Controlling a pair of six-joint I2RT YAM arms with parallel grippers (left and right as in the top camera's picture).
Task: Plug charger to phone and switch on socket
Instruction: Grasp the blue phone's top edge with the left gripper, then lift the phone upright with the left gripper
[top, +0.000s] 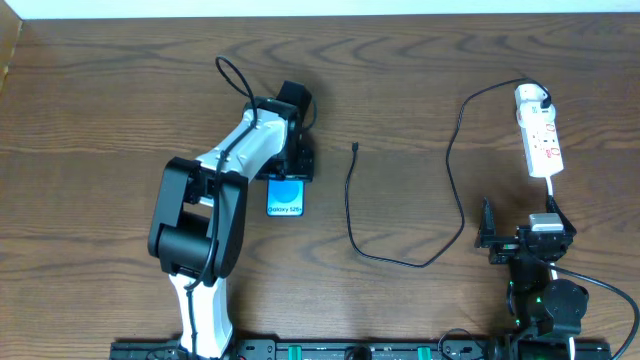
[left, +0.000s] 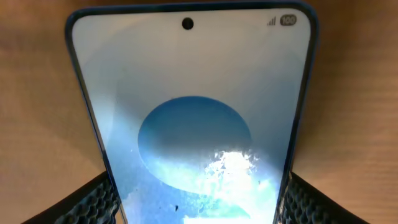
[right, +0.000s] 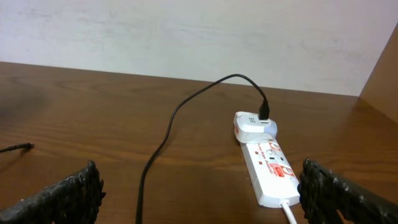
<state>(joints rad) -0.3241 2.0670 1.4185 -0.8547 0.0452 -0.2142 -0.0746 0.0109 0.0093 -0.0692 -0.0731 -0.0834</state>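
The phone (top: 286, 197) is held tilted up off the wooden table, its blue screen up and its far part hidden under my left gripper (top: 291, 165). In the left wrist view the phone (left: 193, 112) fills the frame and the gripper's (left: 198, 199) two pads press against its long edges. The charger's black cable (top: 350, 215) loops across the table; its free tip (top: 356, 148) lies right of the phone, apart from it. The socket (top: 541, 135) is a white power strip at the far right (right: 270, 165). My right gripper (top: 515, 240) is open and empty, nearer than the strip (right: 199, 193).
A white adapter (right: 255, 124) sits plugged in the strip's far end, with the black cable (right: 168, 137) running from it. The strip's white cord (top: 553, 195) runs toward my right arm. The cable tip (right: 25, 147) shows at the left of the right wrist view.
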